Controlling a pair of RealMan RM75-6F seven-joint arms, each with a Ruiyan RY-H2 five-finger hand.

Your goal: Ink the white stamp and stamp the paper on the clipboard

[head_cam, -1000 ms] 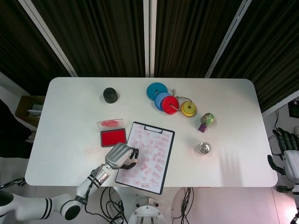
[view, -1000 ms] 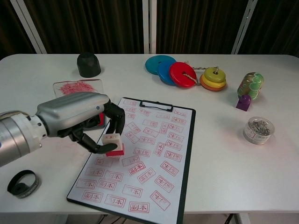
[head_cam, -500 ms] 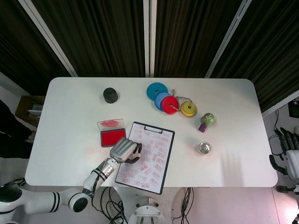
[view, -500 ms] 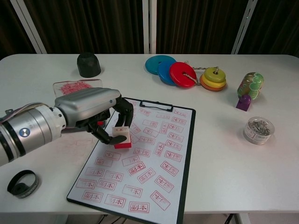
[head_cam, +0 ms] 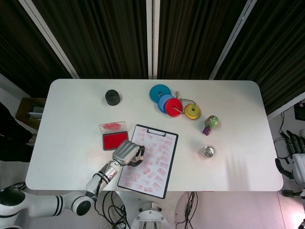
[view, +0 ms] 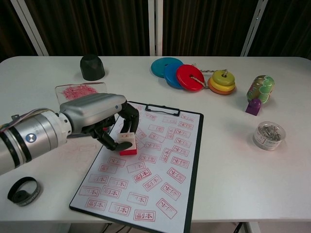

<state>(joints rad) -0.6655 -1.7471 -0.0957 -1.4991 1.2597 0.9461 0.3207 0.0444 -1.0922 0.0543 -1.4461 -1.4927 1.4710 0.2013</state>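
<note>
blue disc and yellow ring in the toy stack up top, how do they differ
The blue disc is wider and flatter than the yellow ring, which is smaller and thicker. The blue disc lies at the left end of the row, partly covered by the next blue disc; the yellow ring sits at the right end on top of an orange ring. Both lie flat on the table, joined by a cord.

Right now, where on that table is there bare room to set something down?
The widest bare patch is the table's right front, past the clipboard and below the clip tub. Another lies at the back left, beside the black cap. It is crowded around the coloured discs and where the left hand holds the stamp.
</note>
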